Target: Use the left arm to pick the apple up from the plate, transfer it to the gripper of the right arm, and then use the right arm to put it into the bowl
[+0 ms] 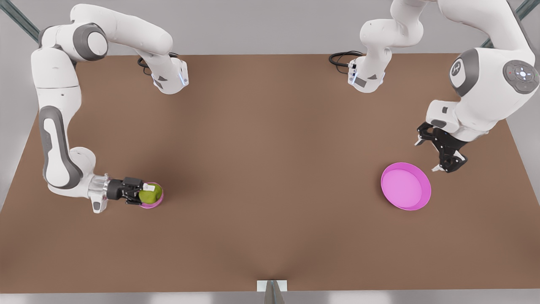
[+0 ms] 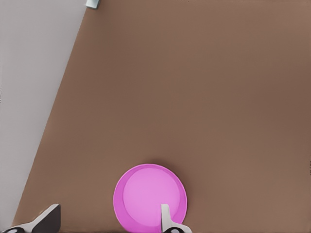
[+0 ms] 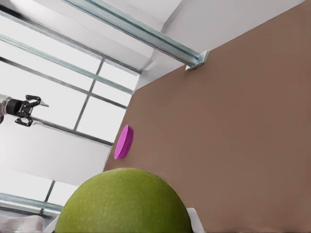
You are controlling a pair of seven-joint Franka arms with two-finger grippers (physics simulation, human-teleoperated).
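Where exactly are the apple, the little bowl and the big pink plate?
apple (image 1: 150,195): front view, its green top.
bowl (image 1: 158,202): front view, rim beneath the apple.
plate (image 1: 403,185): front view, bare middle.

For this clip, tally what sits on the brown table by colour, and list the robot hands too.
Pink: 2, the plate and the bowl.
Yellow-green: 1, the apple, at the bowl, gripped by the right hand.
Black robot hands: 2, the right hand and the left hand, open beside the plate.
Total: 5.
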